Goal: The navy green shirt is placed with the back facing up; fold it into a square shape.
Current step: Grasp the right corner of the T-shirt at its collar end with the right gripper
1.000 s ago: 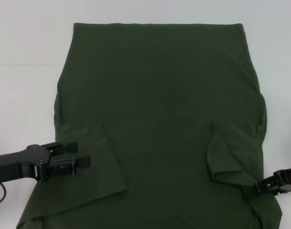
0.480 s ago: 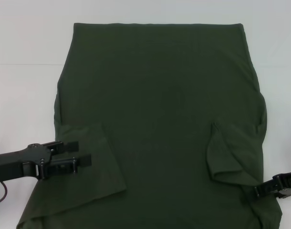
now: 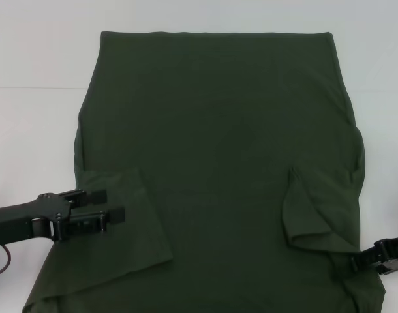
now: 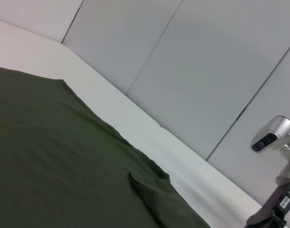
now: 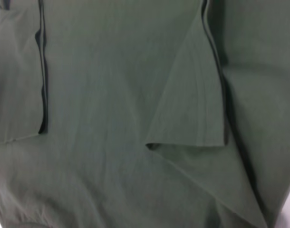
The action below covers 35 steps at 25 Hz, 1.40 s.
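Partly cropped navy green shirt (image 3: 218,130)

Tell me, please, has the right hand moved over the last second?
Yes. The right hand has drawn back toward the robot's right, away from the folded right sleeve of the navy green shirt.

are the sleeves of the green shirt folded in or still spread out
Folded in. On the navy green shirt, the left sleeve and right sleeve both lie over the body.

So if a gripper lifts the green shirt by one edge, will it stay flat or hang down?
The navy green shirt would probably droop: its folded-in sleeves lie limp and wrinkled. It likely drags on the table rather than slides.
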{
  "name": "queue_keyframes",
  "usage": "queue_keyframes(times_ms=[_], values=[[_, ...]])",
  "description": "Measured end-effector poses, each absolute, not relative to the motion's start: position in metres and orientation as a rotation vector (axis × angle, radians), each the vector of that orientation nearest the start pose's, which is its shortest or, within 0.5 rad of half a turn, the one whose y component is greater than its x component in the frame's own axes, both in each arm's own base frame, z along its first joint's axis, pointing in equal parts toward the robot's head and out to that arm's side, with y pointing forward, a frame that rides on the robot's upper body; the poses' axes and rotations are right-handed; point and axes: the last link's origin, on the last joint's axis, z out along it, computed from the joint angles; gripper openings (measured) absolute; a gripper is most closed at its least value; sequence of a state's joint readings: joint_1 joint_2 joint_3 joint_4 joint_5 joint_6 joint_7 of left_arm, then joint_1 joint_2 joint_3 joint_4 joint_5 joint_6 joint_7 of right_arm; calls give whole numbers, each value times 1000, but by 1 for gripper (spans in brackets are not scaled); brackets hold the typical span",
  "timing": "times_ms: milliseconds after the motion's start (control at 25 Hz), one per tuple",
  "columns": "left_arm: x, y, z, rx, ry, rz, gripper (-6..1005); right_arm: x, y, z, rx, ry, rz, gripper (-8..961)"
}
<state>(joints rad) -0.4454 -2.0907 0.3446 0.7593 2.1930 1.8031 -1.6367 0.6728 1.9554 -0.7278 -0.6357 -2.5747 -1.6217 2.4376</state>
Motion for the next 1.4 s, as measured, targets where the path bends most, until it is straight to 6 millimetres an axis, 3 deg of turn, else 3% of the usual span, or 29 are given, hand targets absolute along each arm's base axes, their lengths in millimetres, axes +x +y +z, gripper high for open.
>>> queue_keyframes(times_ms=[80,520,640,1000,1400], values=[[-299,285,39,-2568,-1096,-848,860,302,332,27,-2368,1934,-123,761],[-297,288,39,-2574,-1090,-849,859,304,331,29,-2366,1931,-127,328],[-297,288,39,-2575,-1091,-850,859,304,331,29,-2365,1932,-125,92],[-296,287,39,-2537,-1221,-900,859,302,329,30,-2409,1921,-112,10],[-300,281,47,-2402,-1668,-949,860,300,326,33,-2494,1851,-59,0]])
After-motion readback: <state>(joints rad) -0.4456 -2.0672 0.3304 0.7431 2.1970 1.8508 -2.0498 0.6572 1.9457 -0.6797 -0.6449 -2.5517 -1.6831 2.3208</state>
